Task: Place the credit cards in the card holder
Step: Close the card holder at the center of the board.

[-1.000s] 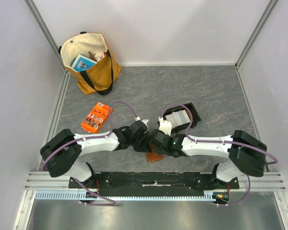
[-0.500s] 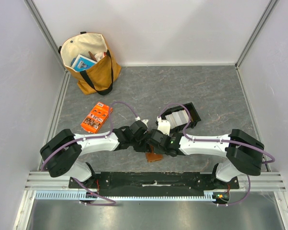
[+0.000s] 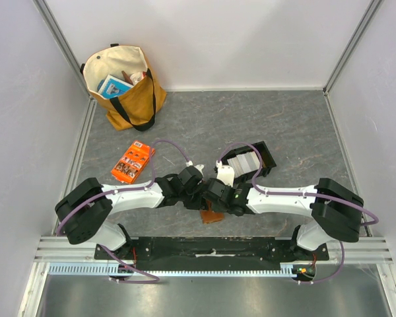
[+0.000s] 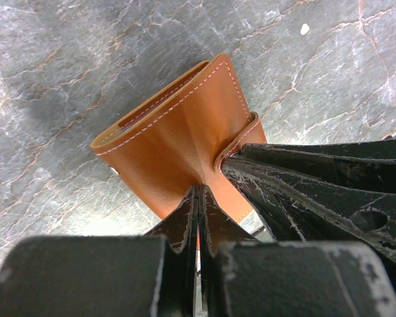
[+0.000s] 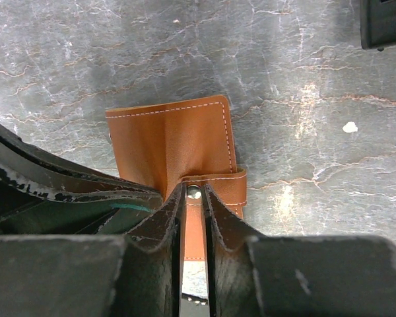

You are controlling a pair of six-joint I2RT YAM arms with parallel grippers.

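The card holder (image 3: 212, 215), a tan-brown leather wallet, lies folded on the grey table between the two arms. In the left wrist view my left gripper (image 4: 200, 190) is shut, pinching the cover of the card holder (image 4: 175, 129). In the right wrist view my right gripper (image 5: 193, 188) is shut on the strap (image 5: 214, 188) by the round snap (image 5: 195, 192) of the card holder (image 5: 168, 139). From above, the left gripper (image 3: 197, 191) and right gripper (image 3: 214, 196) meet over it. The credit cards (image 3: 244, 160), pale grey and white, stand in the black tray (image 3: 269, 157).
An orange printed packet (image 3: 132, 163) lies behind the left arm. A tan tote bag (image 3: 124, 86) with items inside stands at the back left. The black tray's corner (image 5: 386, 23) shows at the top right of the right wrist view. White walls enclose the table.
The right arm shifted slightly left toward the left gripper over the card holder, then held still. The left arm has not visibly moved.
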